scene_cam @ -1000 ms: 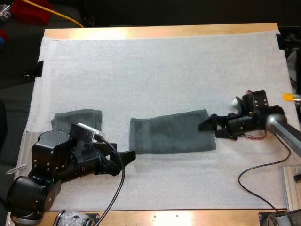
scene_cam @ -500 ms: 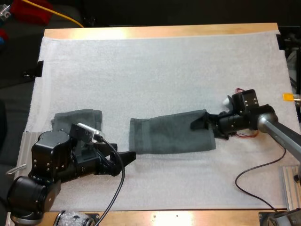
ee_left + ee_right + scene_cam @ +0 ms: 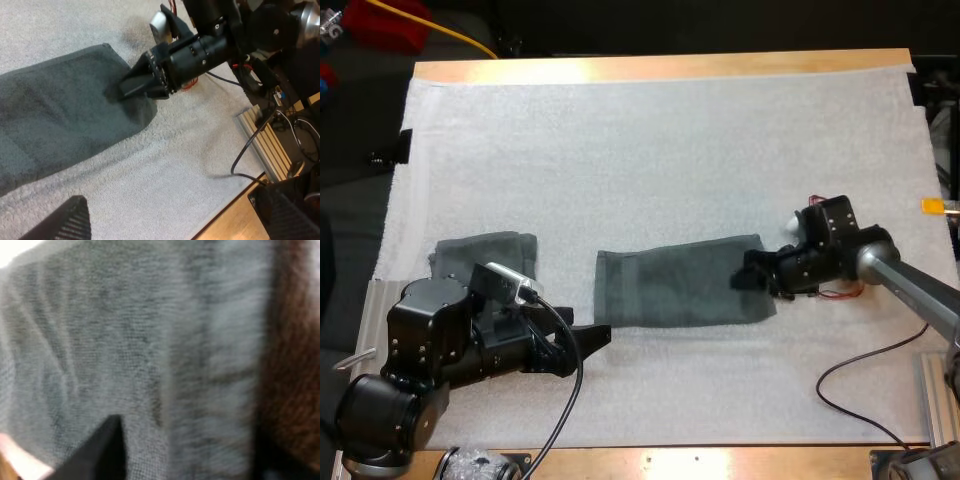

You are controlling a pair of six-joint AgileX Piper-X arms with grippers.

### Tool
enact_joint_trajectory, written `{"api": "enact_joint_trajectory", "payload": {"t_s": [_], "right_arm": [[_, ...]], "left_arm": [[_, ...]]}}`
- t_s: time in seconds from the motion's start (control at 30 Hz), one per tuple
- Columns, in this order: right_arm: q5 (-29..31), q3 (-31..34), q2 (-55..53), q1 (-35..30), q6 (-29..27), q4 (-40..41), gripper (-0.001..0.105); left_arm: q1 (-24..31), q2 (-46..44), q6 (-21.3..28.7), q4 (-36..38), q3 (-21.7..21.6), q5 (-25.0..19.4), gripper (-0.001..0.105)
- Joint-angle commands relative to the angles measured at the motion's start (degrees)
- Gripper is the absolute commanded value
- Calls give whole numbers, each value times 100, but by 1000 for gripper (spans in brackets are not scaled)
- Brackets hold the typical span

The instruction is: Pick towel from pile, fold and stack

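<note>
A dark grey-green towel (image 3: 670, 287) lies flat in a long strip in the middle of the white mat (image 3: 650, 150). My right gripper (image 3: 748, 278) is low over its right end, fingers apart, with towel cloth (image 3: 150, 340) right beneath them. From the left wrist view the towel (image 3: 60, 120) stretches away to the right gripper (image 3: 127, 90) at its far end. My left gripper (image 3: 595, 338) is open just off the towel's near left corner, holding nothing. A second folded towel (image 3: 500, 247) lies at the left, partly hidden behind my left arm.
An aluminium rail (image 3: 265, 145) runs along the right side of the table. A loose black cable (image 3: 850, 370) curls on the mat near the right arm. Bare mat stretches beyond the towel to the wooden far edge (image 3: 660, 68).
My right gripper has moved left and down, from over the towel's right edge further onto it. The left arm has barely moved.
</note>
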Motion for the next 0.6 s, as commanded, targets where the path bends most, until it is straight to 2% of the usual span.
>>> {"api": "enact_joint_trajectory", "payload": {"t_s": [0.0,0.07,0.17,0.57], "right_arm": [[-17,97,103,67,-1,282,24],[229,97,19,67,-101,404,11],[948,97,-173,67,-339,647,3],[3135,97,-1078,67,-1197,1975,2]], "left_arm": [[4,-14,-52,22,-46,51,71],[4,-14,-52,22,-46,51,71],[4,-14,-52,22,-46,51,71],[4,-14,-52,22,-46,51,71]]}}
